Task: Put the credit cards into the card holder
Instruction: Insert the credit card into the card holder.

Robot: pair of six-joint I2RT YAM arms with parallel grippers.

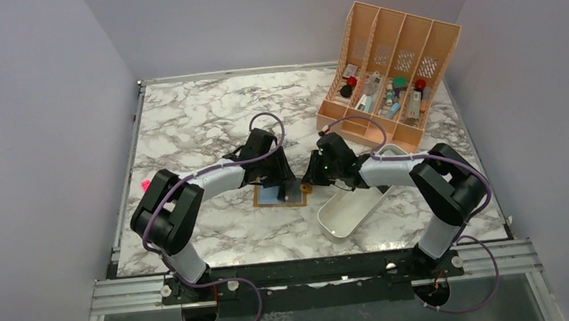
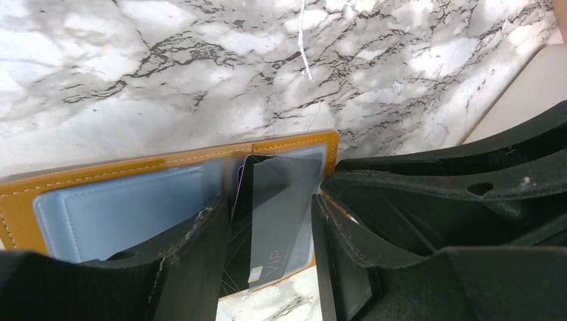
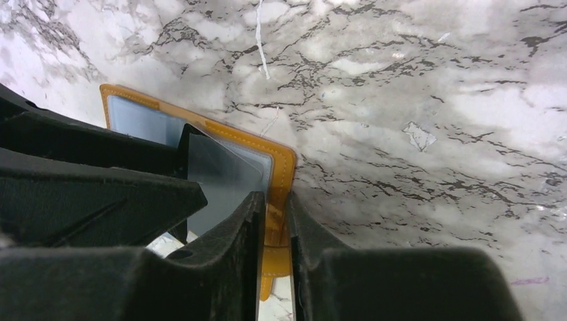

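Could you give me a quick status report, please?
Left fingers flank a dark card over the open card holder, grip unclear. Right fingers slightly open at its edge. White tray alongside, not obstructing.

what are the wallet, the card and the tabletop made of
wallet: leather or faux leather, matte mustard, pale stitching along the edge.
card: probably plastic, thin, glossy grey, printed VIP.
tabletop: marble-look, white with dark veins, slight sheen; real stone or laminate cannot be told.
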